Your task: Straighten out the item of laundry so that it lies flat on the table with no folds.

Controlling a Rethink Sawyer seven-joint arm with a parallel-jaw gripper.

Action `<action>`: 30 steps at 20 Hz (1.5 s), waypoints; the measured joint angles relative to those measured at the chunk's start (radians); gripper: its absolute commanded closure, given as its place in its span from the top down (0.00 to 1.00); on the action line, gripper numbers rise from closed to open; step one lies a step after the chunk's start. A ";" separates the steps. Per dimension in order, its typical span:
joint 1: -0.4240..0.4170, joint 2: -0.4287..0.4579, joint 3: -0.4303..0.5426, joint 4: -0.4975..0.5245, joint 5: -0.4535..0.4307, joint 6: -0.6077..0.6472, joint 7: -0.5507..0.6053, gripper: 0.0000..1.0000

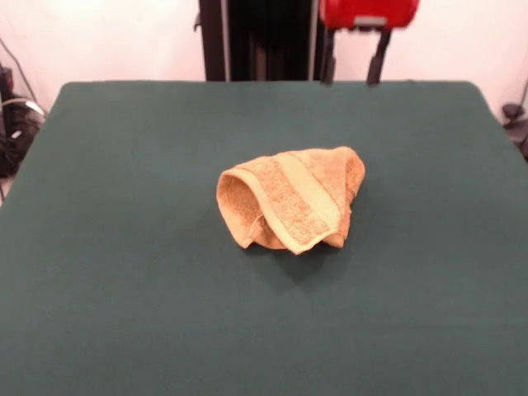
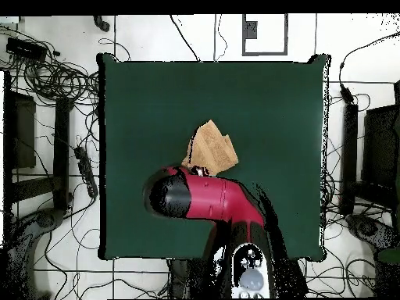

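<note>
The tan-orange towel point(image 1: 290, 200) lies crumpled near the middle of the dark green table point(image 1: 124, 272). It is folded over itself, with a smooth woven band running across the top fold and a rolled opening on its left side. In the overhead view the towel point(image 2: 212, 147) sits just beyond the red and black arm point(image 2: 209, 200), which covers its near edge. My gripper point(image 1: 353, 81) hangs above the table, just behind and to the right of the towel. Its two black fingers stand apart and hold nothing.
The black pedestal point(image 1: 260, 40) stands behind the table's far edge. Cables and dark gear point(image 1: 15, 124) lie on the floor to the left, and more cables point(image 2: 55, 78) surround the table point(image 2: 273, 101) in the overhead view.
</note>
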 measured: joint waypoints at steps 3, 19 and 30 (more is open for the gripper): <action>0.000 0.088 -0.007 -0.104 0.001 0.000 0.000 1.00; -0.016 0.444 -0.009 -0.516 0.003 -0.003 0.000 1.00; -0.020 0.552 -0.020 -0.632 0.007 -0.004 0.000 1.00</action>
